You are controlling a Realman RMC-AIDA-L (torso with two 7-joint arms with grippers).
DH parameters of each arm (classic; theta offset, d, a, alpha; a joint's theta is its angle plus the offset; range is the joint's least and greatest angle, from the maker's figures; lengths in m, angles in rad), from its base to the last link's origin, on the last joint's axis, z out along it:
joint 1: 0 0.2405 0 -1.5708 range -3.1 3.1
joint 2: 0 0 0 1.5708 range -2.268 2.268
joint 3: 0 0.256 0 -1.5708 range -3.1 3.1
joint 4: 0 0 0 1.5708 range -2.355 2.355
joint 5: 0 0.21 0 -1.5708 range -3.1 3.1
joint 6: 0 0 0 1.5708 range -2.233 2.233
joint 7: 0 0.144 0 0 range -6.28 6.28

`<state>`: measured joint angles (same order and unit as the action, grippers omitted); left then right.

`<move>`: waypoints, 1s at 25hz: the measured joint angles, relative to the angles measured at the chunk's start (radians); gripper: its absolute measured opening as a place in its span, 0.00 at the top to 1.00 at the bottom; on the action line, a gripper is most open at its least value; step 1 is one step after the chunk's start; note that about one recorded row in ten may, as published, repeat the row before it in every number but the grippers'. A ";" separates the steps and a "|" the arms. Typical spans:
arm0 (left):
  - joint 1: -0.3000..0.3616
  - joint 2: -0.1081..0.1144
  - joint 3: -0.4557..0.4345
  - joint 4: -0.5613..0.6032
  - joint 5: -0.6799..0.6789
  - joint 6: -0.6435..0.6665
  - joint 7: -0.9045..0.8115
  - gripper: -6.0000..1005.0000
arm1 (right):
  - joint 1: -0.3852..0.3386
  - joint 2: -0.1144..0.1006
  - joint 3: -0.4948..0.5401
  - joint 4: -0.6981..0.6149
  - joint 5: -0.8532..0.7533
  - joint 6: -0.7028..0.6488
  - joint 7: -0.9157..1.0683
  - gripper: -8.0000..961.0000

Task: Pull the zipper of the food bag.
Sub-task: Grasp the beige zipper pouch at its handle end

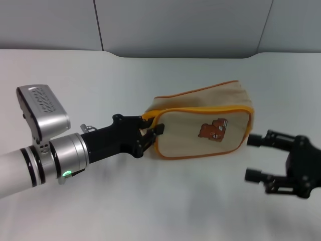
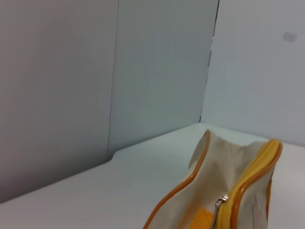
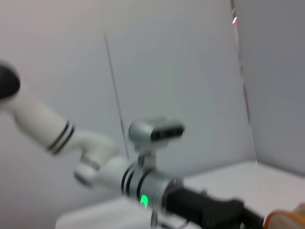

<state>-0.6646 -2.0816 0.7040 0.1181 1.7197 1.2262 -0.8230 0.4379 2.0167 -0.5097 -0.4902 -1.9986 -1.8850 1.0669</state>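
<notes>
The beige food bag (image 1: 200,128) with orange piping and a brown bear picture lies on its side mid-table. My left gripper (image 1: 152,133) is at the bag's left end, closing on the zipper there. In the left wrist view the silver zipper pull tab (image 2: 219,205) sits on the orange-edged zip line of the bag (image 2: 224,162) and points straight toward the gripper. My right gripper (image 1: 257,157) is open and empty, just right of the bag and apart from it.
The white table (image 1: 150,70) runs back to grey wall panels (image 1: 175,25). My left arm (image 1: 45,155) lies across the front left, and it also shows in the right wrist view (image 3: 143,183).
</notes>
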 joint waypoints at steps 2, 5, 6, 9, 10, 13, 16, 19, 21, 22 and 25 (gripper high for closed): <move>0.006 0.000 -0.001 0.008 -0.001 0.018 0.017 0.80 | 0.005 0.000 0.046 -0.001 0.000 -0.030 0.053 0.17; 0.014 0.002 -0.007 0.014 -0.002 0.047 0.066 0.82 | 0.017 -0.007 0.094 -0.007 0.000 -0.063 0.157 0.17; 0.017 0.002 -0.009 0.018 -0.002 0.059 0.089 0.83 | 0.023 -0.011 0.107 -0.009 0.000 -0.077 0.204 0.17; 0.025 0.004 -0.009 0.041 -0.002 0.094 0.154 0.86 | 0.044 -0.025 0.127 -0.011 0.000 -0.107 0.312 0.17; 0.025 0.004 -0.009 0.041 -0.002 0.094 0.154 0.86 | 0.044 -0.025 0.127 -0.011 0.000 -0.107 0.312 0.17; 0.037 0.007 -0.004 0.082 -0.002 0.141 0.206 0.86 | 0.050 -0.028 0.128 -0.024 0.001 -0.115 0.305 0.17; 0.057 0.014 -0.001 0.142 0.006 0.217 0.240 0.86 | 0.044 -0.020 0.128 -0.043 0.005 -0.121 0.223 0.17; 0.071 0.024 0.011 0.211 0.033 0.292 0.242 0.87 | 0.031 -0.013 0.129 -0.049 0.019 -0.122 0.103 0.17; 0.071 0.031 0.014 0.226 0.043 0.309 0.241 0.87 | 0.026 -0.011 0.129 -0.050 0.028 -0.121 0.064 0.17; 0.071 0.031 0.014 0.226 0.043 0.309 0.241 0.87 | 0.022 -0.009 0.130 -0.051 0.044 -0.120 0.028 0.17; 0.064 0.037 0.014 0.230 0.050 0.316 0.238 0.87 | 0.015 -0.004 0.130 -0.053 0.093 -0.107 -0.080 0.17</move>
<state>-0.6005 -2.0448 0.7179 0.3479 1.7697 1.5427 -0.5852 0.4524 2.0123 -0.3792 -0.5429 -1.9059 -1.9920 0.9870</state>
